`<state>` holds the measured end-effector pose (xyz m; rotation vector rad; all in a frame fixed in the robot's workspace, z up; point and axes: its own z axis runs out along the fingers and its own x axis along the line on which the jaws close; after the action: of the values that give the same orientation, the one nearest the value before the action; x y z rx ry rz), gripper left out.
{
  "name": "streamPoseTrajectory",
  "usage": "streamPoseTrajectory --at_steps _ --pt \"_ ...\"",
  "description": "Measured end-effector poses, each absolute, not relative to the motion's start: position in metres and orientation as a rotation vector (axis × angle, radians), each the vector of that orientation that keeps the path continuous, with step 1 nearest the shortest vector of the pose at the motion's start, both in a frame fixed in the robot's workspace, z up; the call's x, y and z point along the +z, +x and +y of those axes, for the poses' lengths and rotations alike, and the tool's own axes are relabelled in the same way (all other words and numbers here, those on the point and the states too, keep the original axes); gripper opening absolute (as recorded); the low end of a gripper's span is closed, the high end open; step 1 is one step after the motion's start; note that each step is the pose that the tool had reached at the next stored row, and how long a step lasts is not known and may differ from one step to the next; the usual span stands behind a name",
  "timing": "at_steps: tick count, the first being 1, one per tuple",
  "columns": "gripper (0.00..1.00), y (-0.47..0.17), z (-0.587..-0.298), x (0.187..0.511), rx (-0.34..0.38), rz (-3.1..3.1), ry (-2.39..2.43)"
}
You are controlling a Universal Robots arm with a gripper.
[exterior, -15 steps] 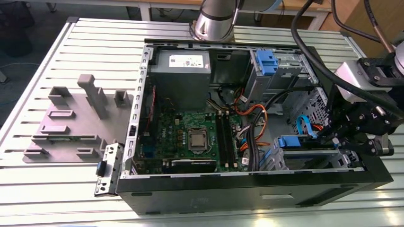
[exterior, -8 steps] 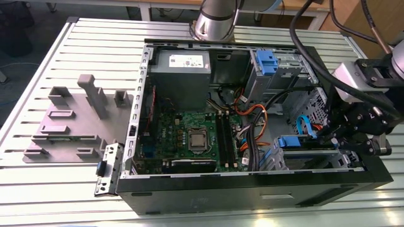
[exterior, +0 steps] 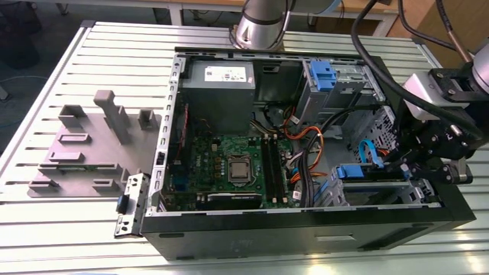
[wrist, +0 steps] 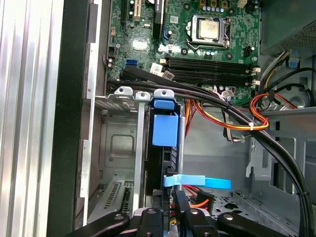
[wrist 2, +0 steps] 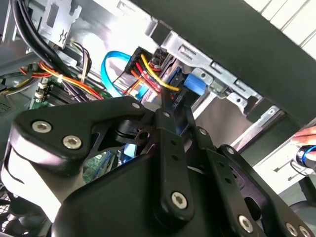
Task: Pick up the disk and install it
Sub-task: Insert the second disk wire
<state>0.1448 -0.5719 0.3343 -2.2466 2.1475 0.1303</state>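
Your gripper point(exterior: 397, 166) sat at the open computer case's point(exterior: 306, 240) near corner on the exterior view's right, fingers point(wrist 2: 165, 148) drawn close together, tips at the cabled end of the disk point(wrist: 164, 126). Disk stood on edge in the drive cage point(wrist: 123, 133) at that corner, blue carrier tab showing. A blue SATA cable point(wrist: 207, 182) crossed just beside the tips. Motherboard point(exterior: 229, 166) lay mid-case. Power supply point(exterior: 221, 80) and a second blue carrier point(exterior: 322, 77) sat along the case's far edge.
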Motion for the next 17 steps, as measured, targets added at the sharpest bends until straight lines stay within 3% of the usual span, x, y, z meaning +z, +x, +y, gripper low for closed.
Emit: streamPoseTrajectory --at_steps 11,13,14,17 --pt "0.24 0.1521 -0.5717 0.3343 0.133 2.148 -2.248" --pt "0.22 0.1521 -0.5717 0.3343 0.133 2.148 -2.248" --pt "0.16 0.1521 -0.5717 0.3343 0.133 2.148 -2.248" --pt "0.16 0.1522 -0.5717 0.3344 0.133 2.148 -2.248"
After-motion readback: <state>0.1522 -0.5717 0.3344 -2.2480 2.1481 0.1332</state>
